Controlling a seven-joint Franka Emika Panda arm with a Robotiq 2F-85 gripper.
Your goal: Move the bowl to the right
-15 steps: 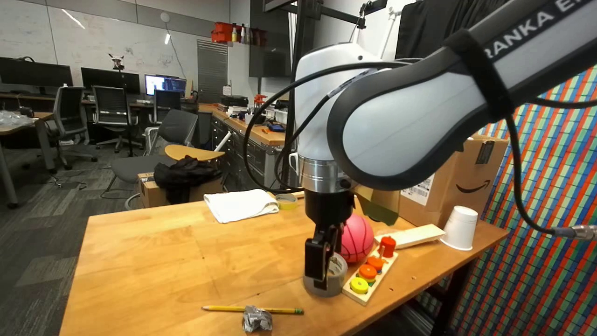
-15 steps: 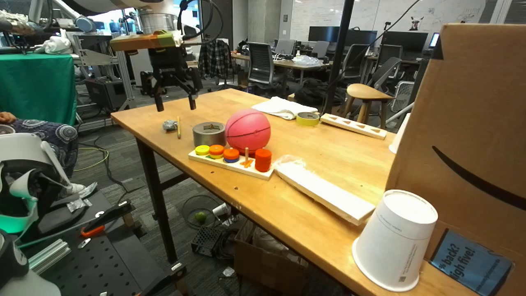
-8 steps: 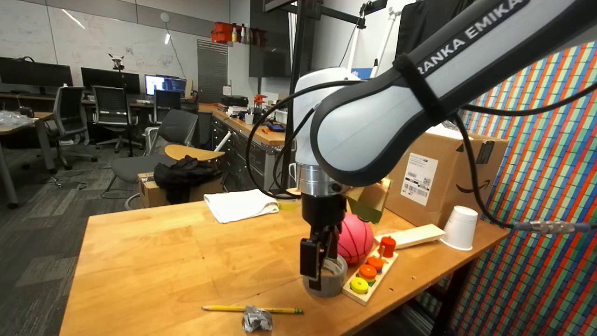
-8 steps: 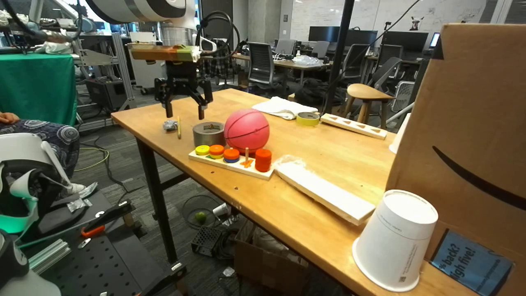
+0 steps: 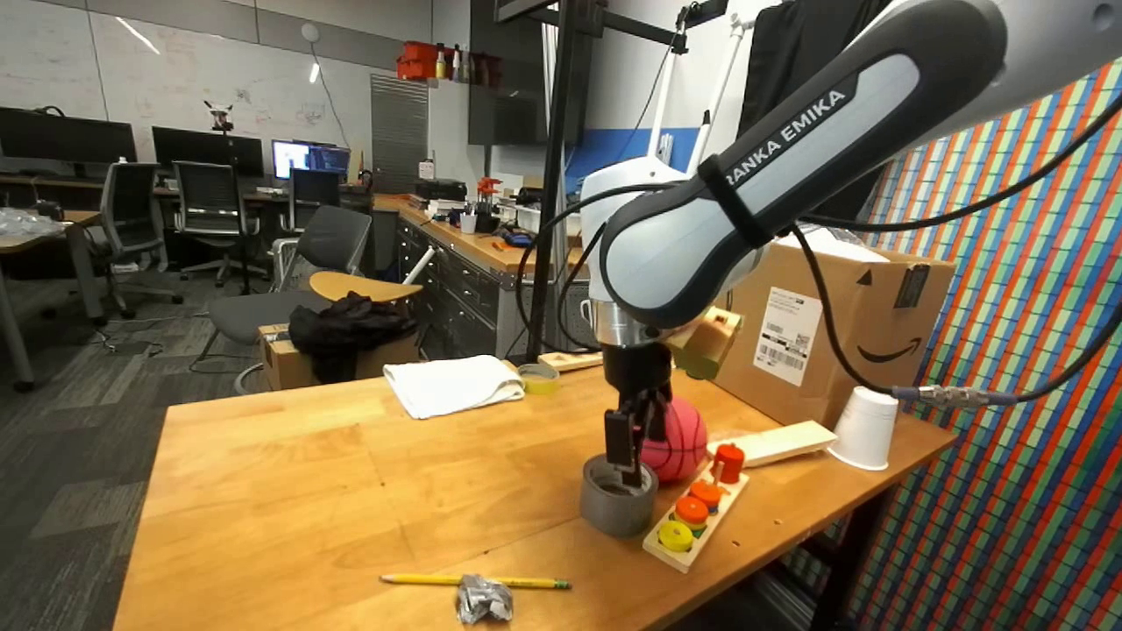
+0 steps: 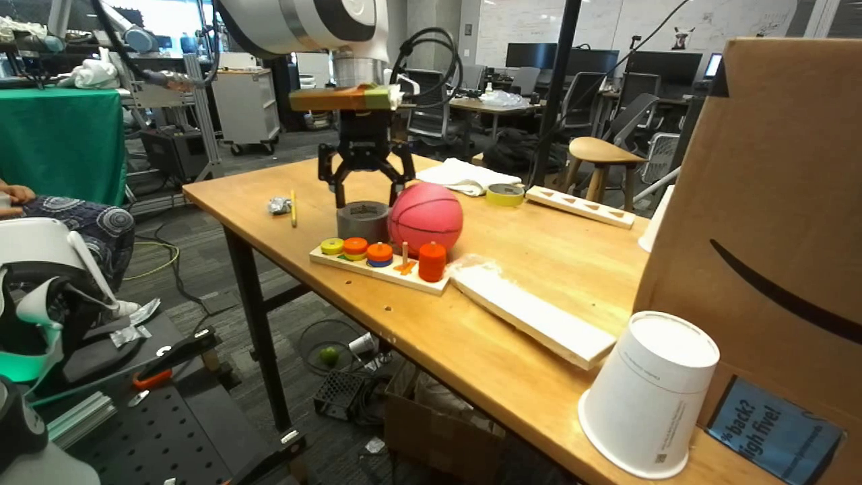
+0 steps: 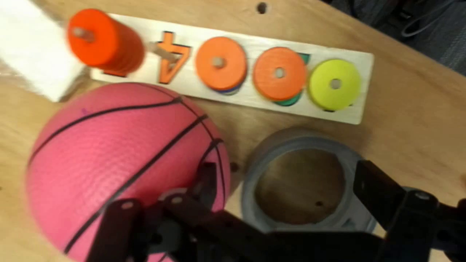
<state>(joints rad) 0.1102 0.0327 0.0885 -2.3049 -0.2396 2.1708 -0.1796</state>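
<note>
I found the gripper (image 6: 367, 203) spread wide at the grey tape roll (image 6: 362, 225). Pink ball (image 6: 429, 215), prob. the "bowl" meant, sat on the table (image 6: 559, 252) immed. right of gripper in both ext. views; contact unconfirmed, no long axis. Judged: rightward approach req'd.

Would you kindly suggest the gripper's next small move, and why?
I would probably nudge the gripper toward the pink ball to push it: in the wrist view one finger overlaps the ball's edge, while the grey tape roll, not the ball, lies between the open fingers, so closing would likely catch the tape.
</note>
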